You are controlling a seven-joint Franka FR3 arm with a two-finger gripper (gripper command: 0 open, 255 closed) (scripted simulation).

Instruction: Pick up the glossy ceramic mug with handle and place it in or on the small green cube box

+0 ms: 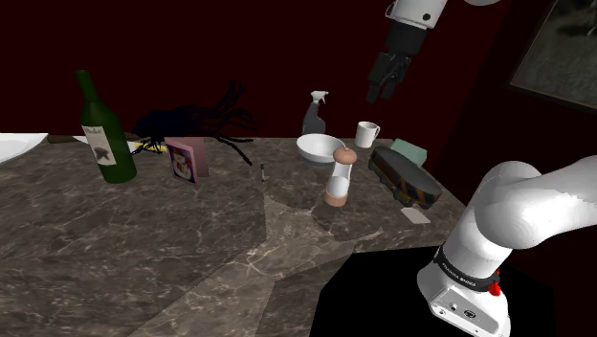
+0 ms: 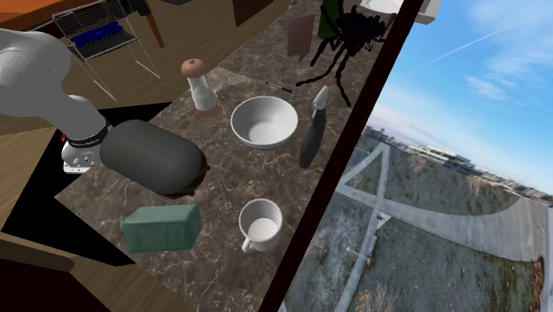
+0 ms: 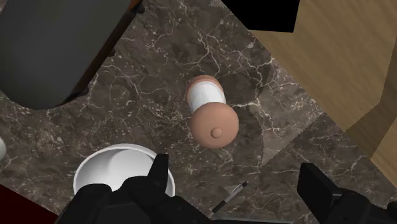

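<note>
A glossy white mug with a handle (image 1: 366,134) stands upright near the far edge of the marble counter (image 1: 191,239). In the second exterior view the mug (image 2: 260,225) sits just beside the green box (image 2: 161,228), apart from it. From the shoulder view the green box (image 1: 411,148) peeks out behind a dark rounded appliance (image 1: 407,177). My gripper (image 1: 381,91) hangs open high above the counter, over the bowl and mug area, with nothing in it. In the wrist view the gripper (image 3: 236,191) looks down with its fingers (image 3: 156,178) wide apart.
A white bowl (image 1: 319,148), a grey spray bottle (image 1: 314,113) and a pepper mill (image 1: 339,175) crowd the space by the mug. The dark appliance (image 2: 151,157) lies between the stand and the box. A green wine bottle (image 1: 105,129), a card (image 1: 187,160) and a black spider-like figure (image 1: 201,120) stand further along.
</note>
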